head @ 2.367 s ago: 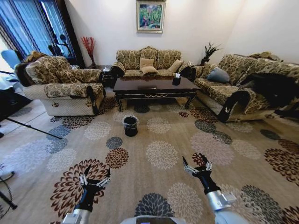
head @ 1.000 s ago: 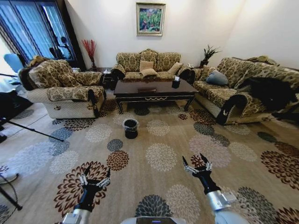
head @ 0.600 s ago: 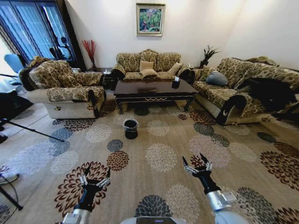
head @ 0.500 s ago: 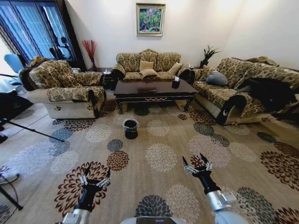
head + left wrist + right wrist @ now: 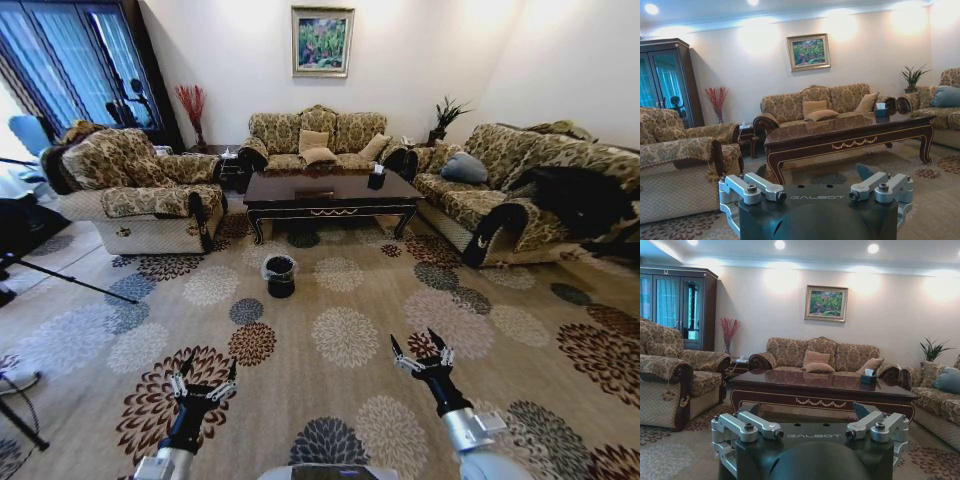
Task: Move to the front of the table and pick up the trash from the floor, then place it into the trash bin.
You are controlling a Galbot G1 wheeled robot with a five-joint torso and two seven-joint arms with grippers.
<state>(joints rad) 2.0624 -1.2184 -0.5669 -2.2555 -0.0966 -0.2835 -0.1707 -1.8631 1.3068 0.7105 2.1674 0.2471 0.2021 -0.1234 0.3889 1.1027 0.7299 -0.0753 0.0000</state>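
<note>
Grippers, two, both low at the near edge of the head view over the patterned carpet [image 5: 340, 300]. Left gripper [image 5: 203, 382]: fingers spread wide, holding nothing, above a dark red flower motif. Right gripper [image 5: 420, 353]: fingers likewise spread wide and empty, over pale carpet to the right.

Table [image 5: 332, 190]: dark glossy coffee table with gold scrollwork on its apron, far centre of the room, well apart from both grippers. On its top, a small black tissue box [image 5: 377, 176] near the far right corner.

Trash bin [image 5: 280, 272]: small black round bin with clear liner folded over the rim, upright on the carpet, just in front of the table's left end.

Trash: too small to make out on the carpet.

Seating: patterned sofa [image 5: 320, 135] behind the table, armchair [image 5: 135, 190] to the left, long sofa [image 5: 520, 190] to the right.

Framed painting [image 5: 323, 38]: on the far wall above the sofa.
</note>
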